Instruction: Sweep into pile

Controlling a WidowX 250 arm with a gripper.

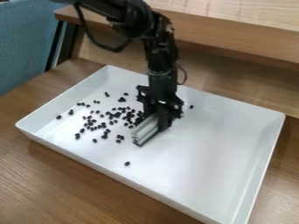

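Observation:
My gripper (161,114) hangs down over the middle of a white tray, shut on a grey ribbed block (145,130) with a dark lower edge, held low at the tray floor. Black beans (116,114) lie scattered across the left half of the tray (222,151), densest just left of the block. A lone bean (127,163) rests below the block, nearer the front wall, and another bean (191,106) is to the right of the gripper. Any beans directly behind the gripper and block are hidden.
The tray's raised walls surround the beans on a wooden table (70,183). Behind it stands a raised wooden ledge (234,39), and a blue chair or panel (23,39) is at the upper left.

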